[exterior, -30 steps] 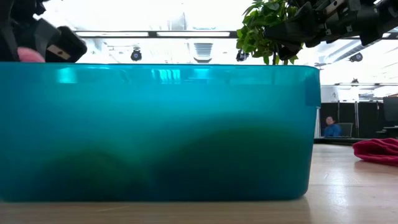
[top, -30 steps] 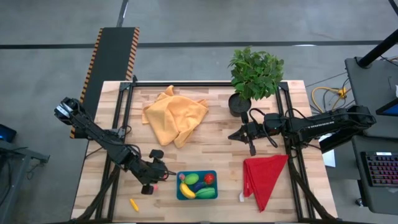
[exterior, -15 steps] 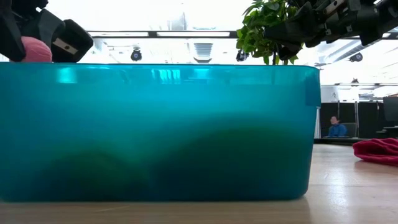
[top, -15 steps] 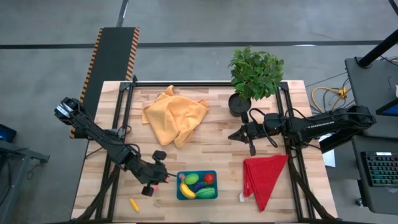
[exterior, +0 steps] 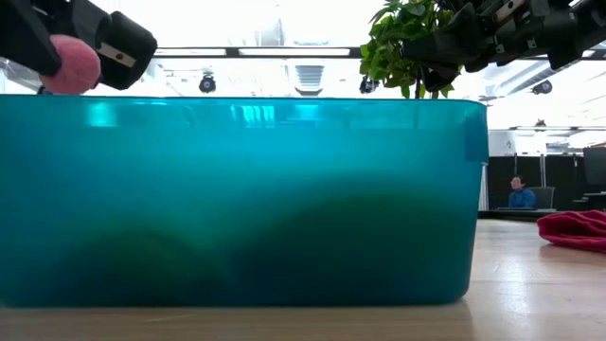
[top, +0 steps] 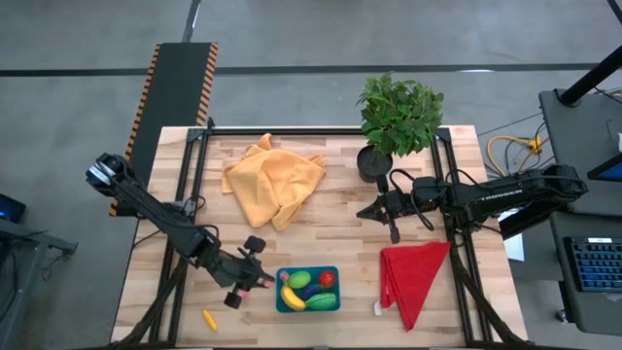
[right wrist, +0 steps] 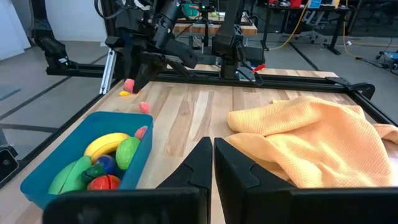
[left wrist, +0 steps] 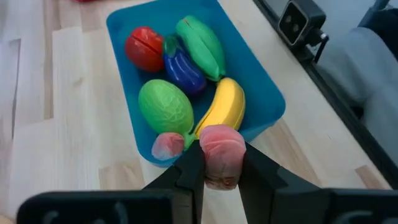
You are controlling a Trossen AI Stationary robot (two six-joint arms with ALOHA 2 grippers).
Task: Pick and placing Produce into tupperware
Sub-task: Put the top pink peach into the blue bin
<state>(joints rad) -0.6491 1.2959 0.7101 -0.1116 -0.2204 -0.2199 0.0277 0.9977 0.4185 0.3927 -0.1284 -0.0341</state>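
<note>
The teal tupperware stands near the table's front edge and fills the low view. In it lie a yellow banana, a red tomato, a purple eggplant, two green pieces and a pink bit. My left gripper is just left of the container, above its rim, shut on a pink piece. A yellow piece lies on the table at the front left. My right gripper is shut and empty, raised near the potted plant. My left gripper pinches the pink piece by two opposite sides between its two fingers. The piece is lifted clear of the table, above the level of the container's rim in the low view, just outside the container's left end.
An orange cloth lies at the back middle and a red cloth at the front right. A potted plant stands at the back right. Another pink bit lies on the table left of the container.
My left gripper has risen and gone toward the table's right edge, closer to the container's left end. It stays shut on the pink piece, which has risen above the rim in the low view.
</note>
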